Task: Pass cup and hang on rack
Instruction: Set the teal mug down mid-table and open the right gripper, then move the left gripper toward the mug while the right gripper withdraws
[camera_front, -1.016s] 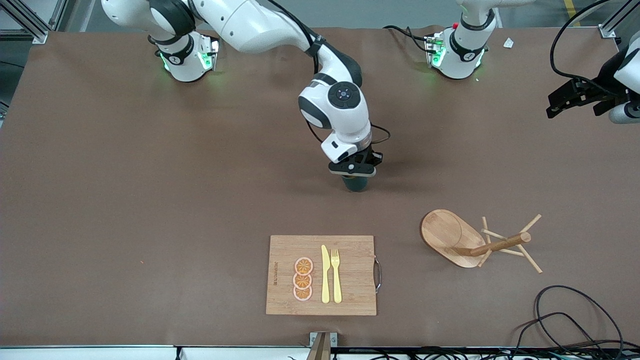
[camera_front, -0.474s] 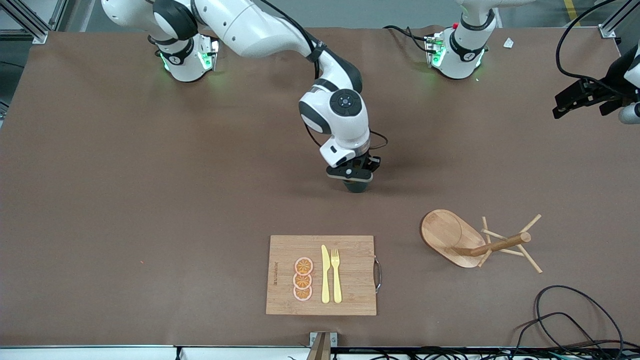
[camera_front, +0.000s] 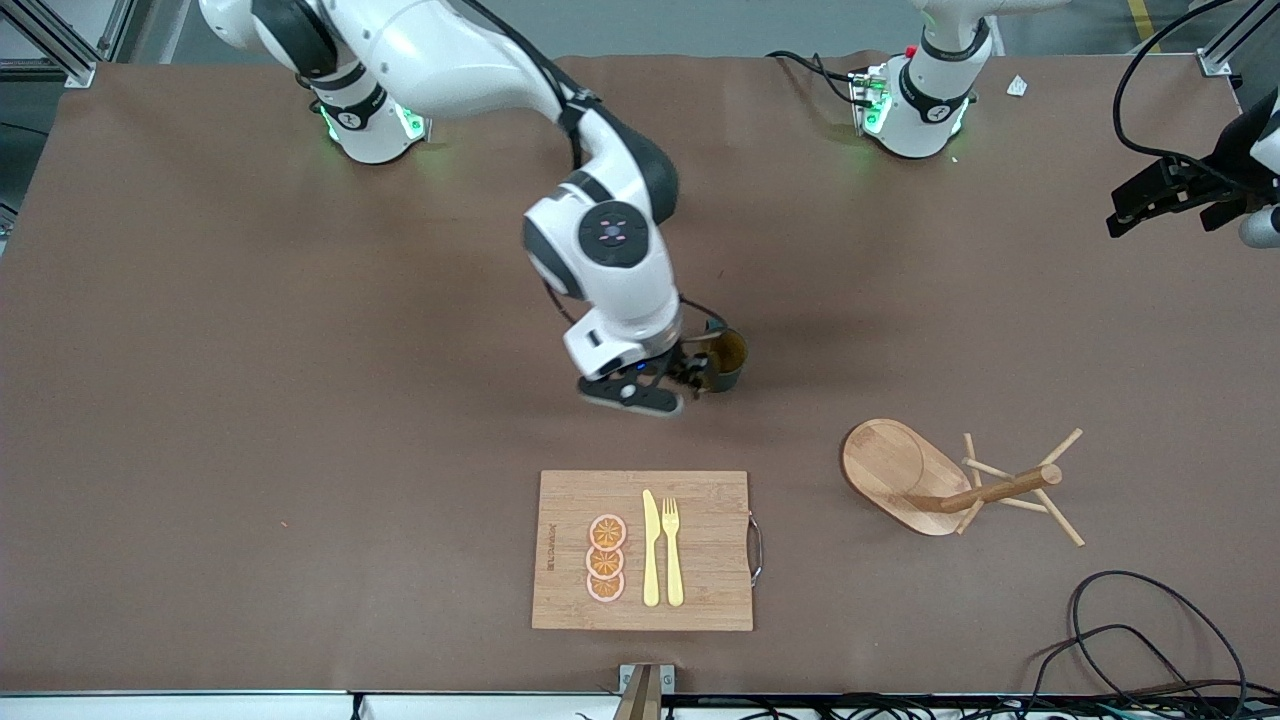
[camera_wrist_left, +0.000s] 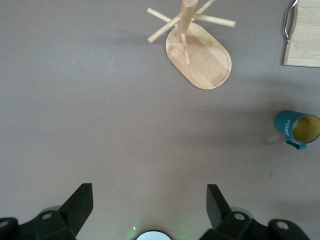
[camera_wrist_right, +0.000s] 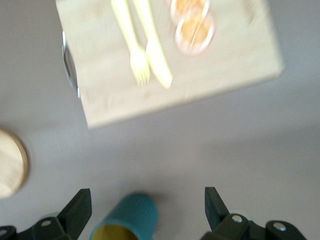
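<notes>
1. Hovering low over the mid-table, right gripper (camera_front: 655, 385), fingers spread wide and holding nothing.
2. Standing upright on the table just beside that gripper, toward the left arm's end: cup (camera_front: 722, 360), yellow inside showing, free of any grip.
3. Lying nearer the front camera: cutting board (camera_front: 700, 550) carrying orange slices (camera_front: 606, 558), knife (camera_front: 650, 548) and fork (camera_front: 672, 550).
4. Upright on its flat base, post pointing up: rack (camera_front: 900, 475).
5. Waiting well apart from the cup, above the table's edge: left gripper (camera_wrist_left: 150, 210), fingers apart; probably next to reach.

Cup (camera_front: 727, 360) farther than cutting board (camera_front: 700, 590), rack (camera_front: 940, 480) beside board
</notes>
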